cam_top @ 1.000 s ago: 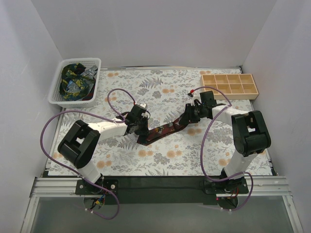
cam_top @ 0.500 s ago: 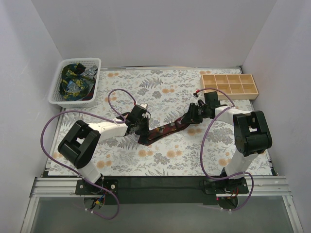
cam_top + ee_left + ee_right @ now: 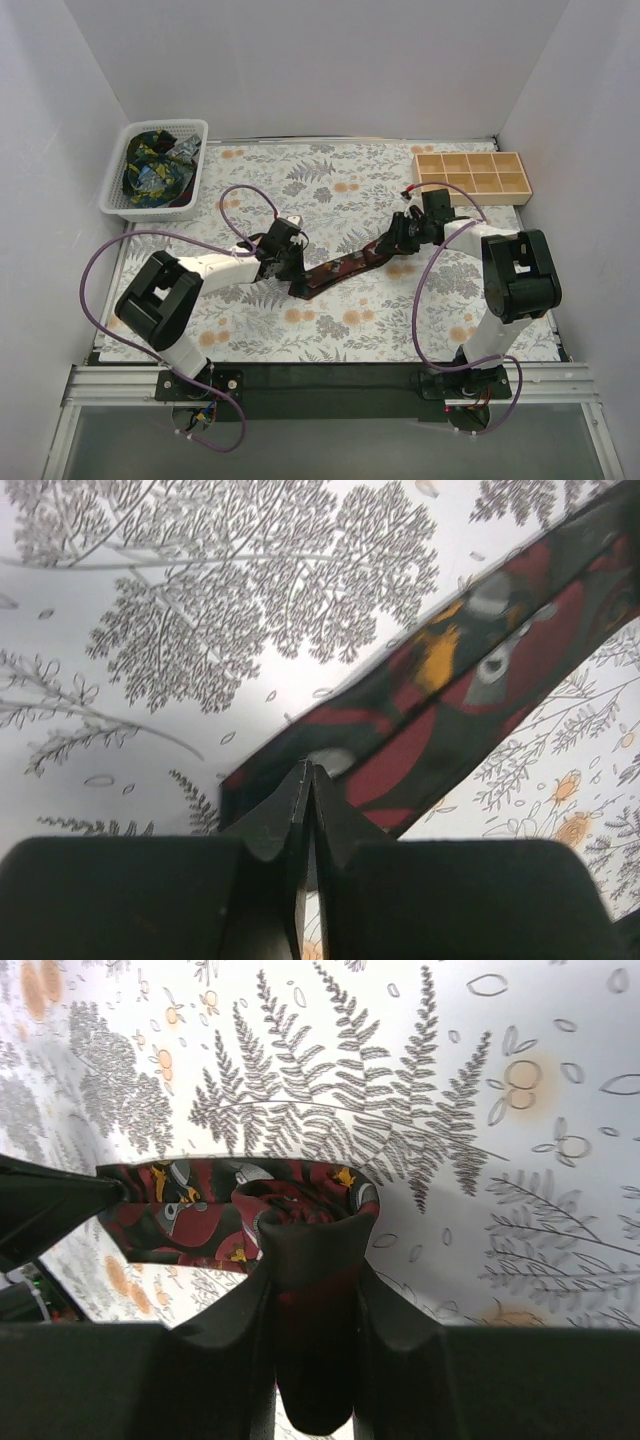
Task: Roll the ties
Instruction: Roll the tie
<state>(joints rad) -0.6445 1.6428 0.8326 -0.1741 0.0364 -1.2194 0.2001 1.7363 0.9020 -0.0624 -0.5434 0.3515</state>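
Mid-table on floral cloth (image 3: 330, 180): maroon tie (image 3: 340, 268), grey and yellow motifs, stretched from 8 o'clock to 2 o'clock. Right gripper (image 3: 392, 243) grasping its bunched 2 o'clock end; left gripper (image 3: 293, 276) closed and empty just over 8 o'clock end.

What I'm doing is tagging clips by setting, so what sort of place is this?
Probably a robot lab test cell: white walls box in a cloth-covered table, a left arm and right arm are bolted to a rail at its near edge, and a tie, basket and tray are laid out.
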